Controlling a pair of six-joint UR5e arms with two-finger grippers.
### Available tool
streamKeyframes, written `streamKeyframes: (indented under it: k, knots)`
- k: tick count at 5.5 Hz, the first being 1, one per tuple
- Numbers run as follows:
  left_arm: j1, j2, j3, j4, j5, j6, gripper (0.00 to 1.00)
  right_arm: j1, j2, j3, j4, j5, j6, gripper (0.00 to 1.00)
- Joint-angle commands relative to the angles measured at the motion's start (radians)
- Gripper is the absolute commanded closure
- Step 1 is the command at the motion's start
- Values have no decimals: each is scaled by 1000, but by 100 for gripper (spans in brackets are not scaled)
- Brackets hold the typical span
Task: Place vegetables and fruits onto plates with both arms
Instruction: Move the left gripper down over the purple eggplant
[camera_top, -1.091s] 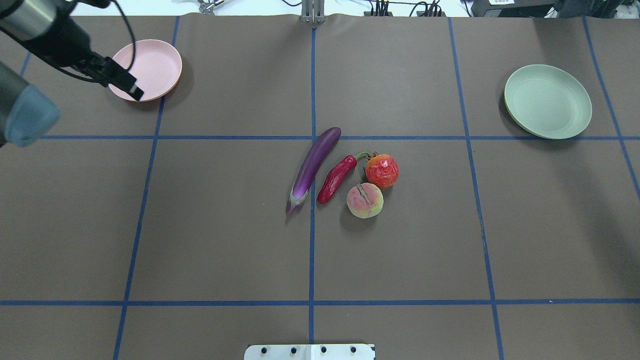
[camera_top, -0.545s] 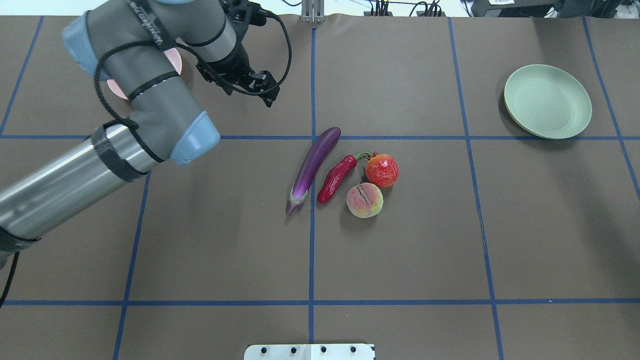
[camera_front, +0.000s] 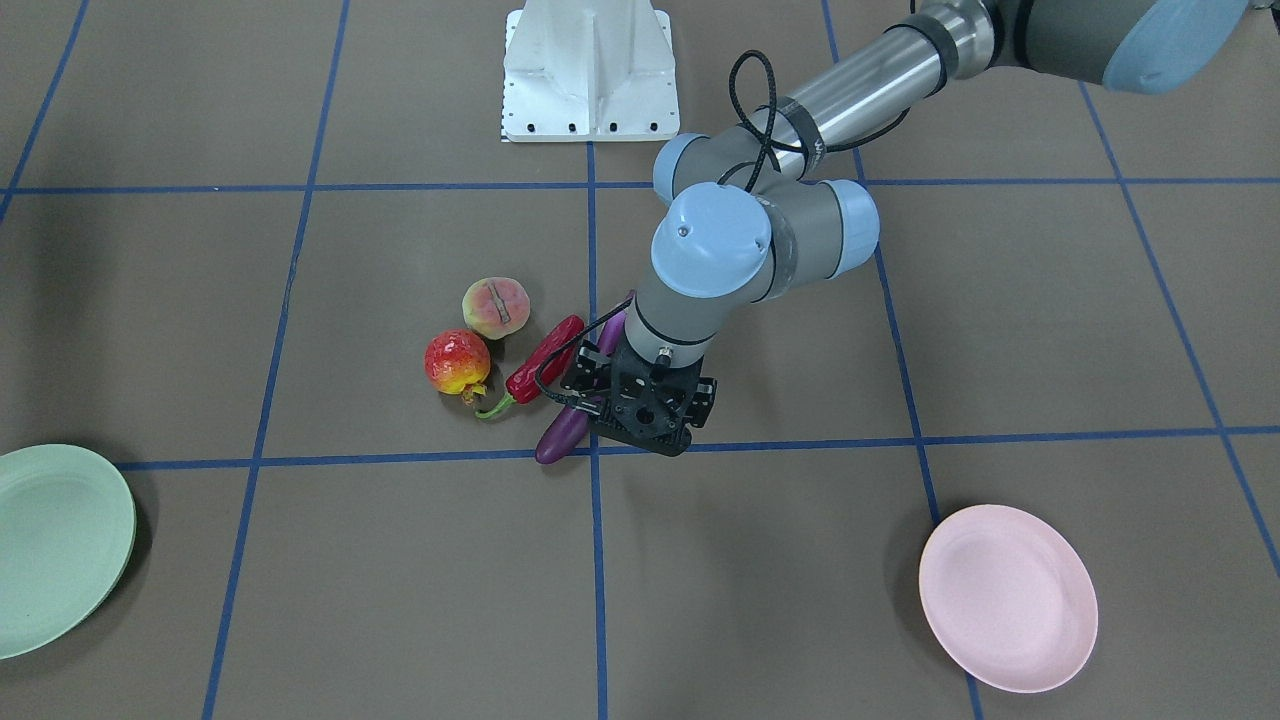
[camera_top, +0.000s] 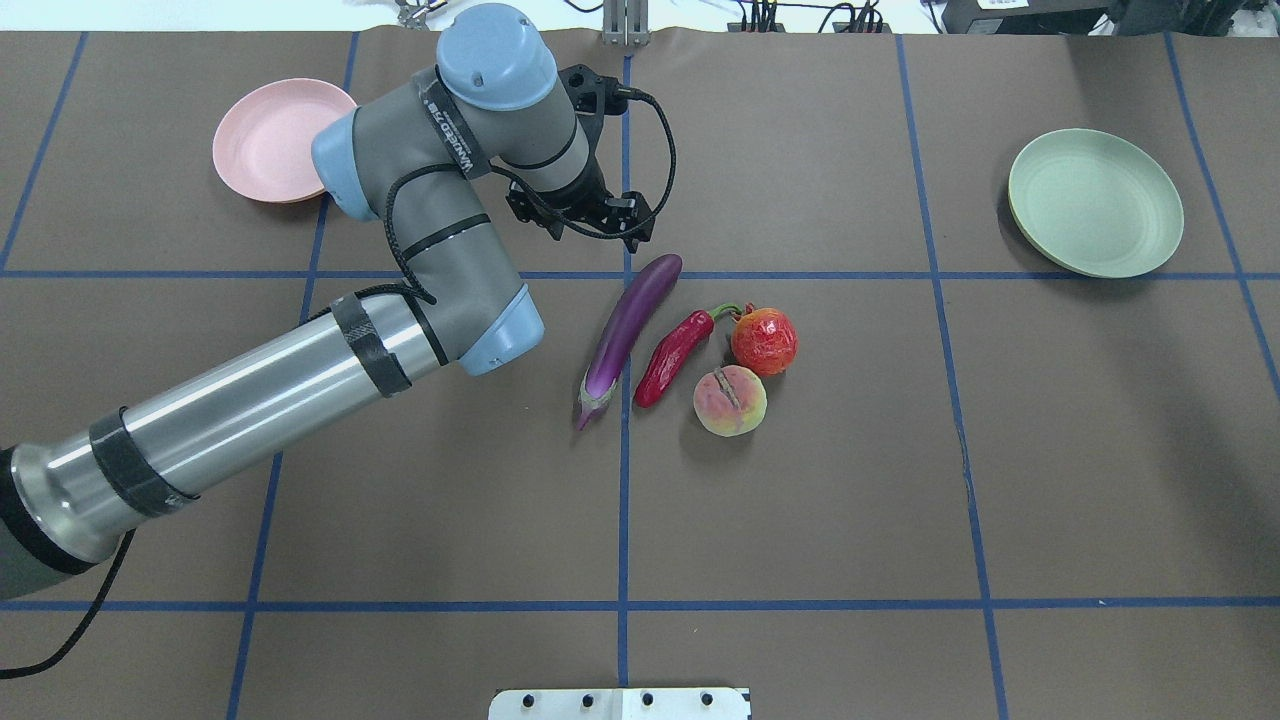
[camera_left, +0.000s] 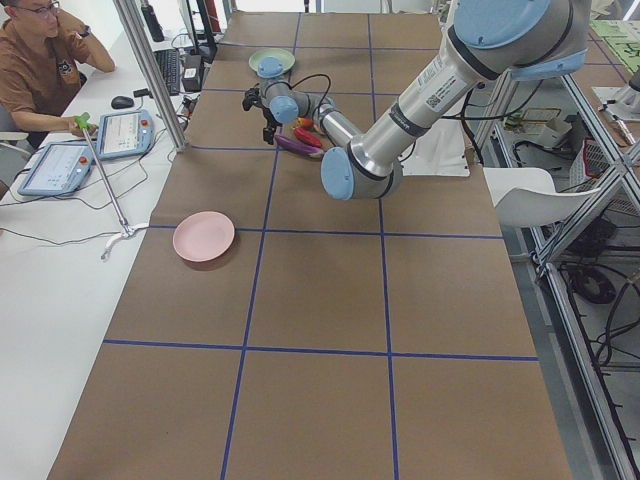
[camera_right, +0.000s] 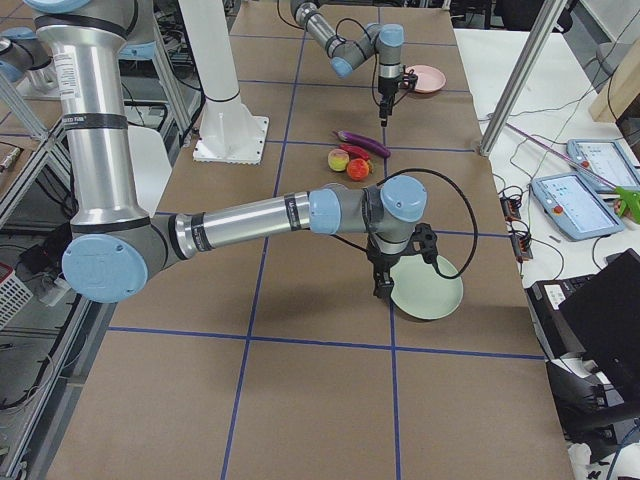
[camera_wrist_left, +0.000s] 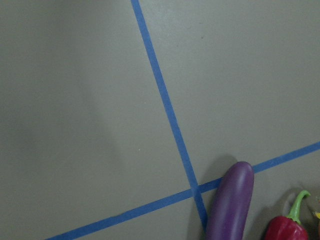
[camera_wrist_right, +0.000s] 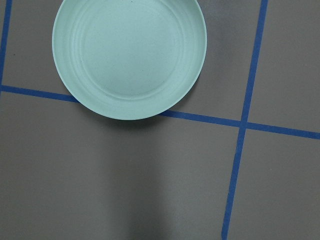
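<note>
Brown taped surface (camera_top: 900, 480) lies mostly bare. Left tool (camera_top: 615, 215) hovers by the eggplant's (camera_top: 628, 330) tip, right tool (camera_right: 381, 290) near the green plate (camera_right: 432, 292); both are wide open.

Between pink plate (camera_top: 270, 140) and green plate (camera_top: 1095, 203): eggplant (camera_top: 628, 330), chili (camera_top: 673, 358), pomegranate (camera_top: 764, 341), peach (camera_top: 730, 400)

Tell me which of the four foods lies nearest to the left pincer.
The long purple eggplant: its rounded end lies close by the left pincer, while the chili, the red fruit and the peach all lie farther off.
</note>
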Motion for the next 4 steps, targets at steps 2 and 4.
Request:
streamKeyframes:
  k: [2,4]
  knots:
    - [52,-12,36,-13,64,-4,4,0,0,-3,-1,4,-1,0]
    - [75,-27,64,-13,64,-4,10,0,-1,-5,-1,4,-1,0]
